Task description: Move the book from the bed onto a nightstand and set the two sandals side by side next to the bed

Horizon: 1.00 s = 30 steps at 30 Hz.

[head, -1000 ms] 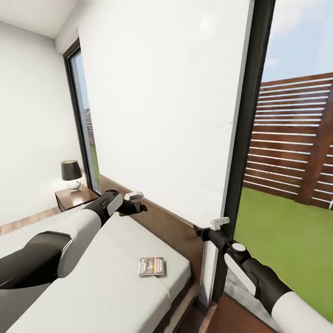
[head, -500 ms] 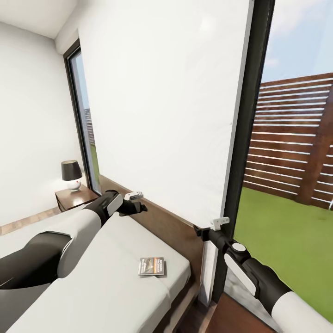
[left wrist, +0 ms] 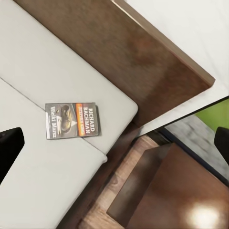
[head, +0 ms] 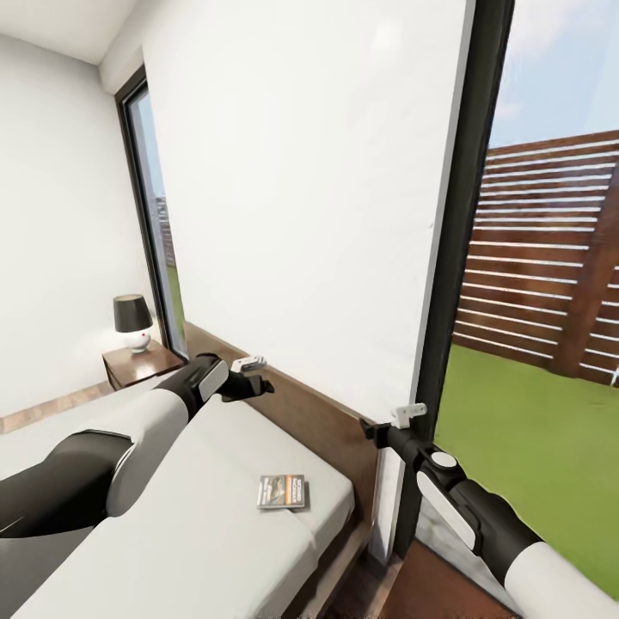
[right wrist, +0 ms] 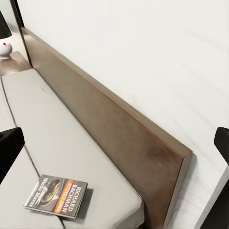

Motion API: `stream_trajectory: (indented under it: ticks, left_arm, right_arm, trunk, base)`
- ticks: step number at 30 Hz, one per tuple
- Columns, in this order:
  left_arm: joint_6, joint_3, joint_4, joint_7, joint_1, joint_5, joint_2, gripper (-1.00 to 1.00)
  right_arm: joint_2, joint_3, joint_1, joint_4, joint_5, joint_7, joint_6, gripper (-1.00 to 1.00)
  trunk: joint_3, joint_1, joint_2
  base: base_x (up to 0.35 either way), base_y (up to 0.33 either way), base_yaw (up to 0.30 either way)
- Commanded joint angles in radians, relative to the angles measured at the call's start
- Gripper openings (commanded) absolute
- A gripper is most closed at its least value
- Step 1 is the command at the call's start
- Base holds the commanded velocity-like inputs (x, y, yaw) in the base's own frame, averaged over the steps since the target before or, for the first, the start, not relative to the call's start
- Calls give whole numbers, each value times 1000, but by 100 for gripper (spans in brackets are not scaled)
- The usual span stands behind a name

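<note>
I see the bed (head: 258, 550) topped with a smooth, matt pale grey mattress that looks like plain cloth. Behind it the headboard (head: 318, 421) is dark brown wood with a faint grain and a dull sheen. On the mattress, the book (left wrist: 72, 120) has a slightly glossy paper cover. Beside the bed's corner, the nightstand (left wrist: 183, 195) top is dark wood, polished enough to throw a bright glare. Next to it the floor (left wrist: 119, 183) shows brown wood planks, semi-matt. My arms' shells (head: 146, 430) look like smooth white and black plastic.
</note>
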Motion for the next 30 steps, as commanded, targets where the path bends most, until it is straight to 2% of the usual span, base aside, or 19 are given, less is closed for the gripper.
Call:
stream_trajectory:
  ticks: [1,30]
  left_arm:
    - [3,-8,-1,-2,0,5,1,100]
    - [1,-9,-1,-1,1,5,2,100]
  right_arm:
    - [-1,4,-1,-2,-8,-5,3,100]
    - [-2,2,-1,-2,-7,-5,4,100]
  trunk:
    - [-2,0,-1]
    - [-49,0,-1]
  base:
    - [0,0,0]
    - [0,0,0]
